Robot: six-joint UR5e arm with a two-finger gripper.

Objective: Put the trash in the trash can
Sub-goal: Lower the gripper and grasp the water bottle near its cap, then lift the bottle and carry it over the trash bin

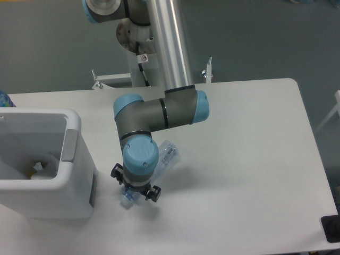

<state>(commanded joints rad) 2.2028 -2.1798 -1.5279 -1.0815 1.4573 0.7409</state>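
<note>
Bottle (162, 159) lies on the table (239, 159) just right of the trash can (64, 175), cap end nearest it. Gripper (135, 192) sits over that end w/ jaws straddling it; can't tell if clamped. Tissue wad (38, 171) already inside the can, so bottle's prob. the last piece.

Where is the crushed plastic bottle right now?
The crushed bottle lies on the white table just right of the trash can, lower centre of the view, directly under the pincer.
</note>
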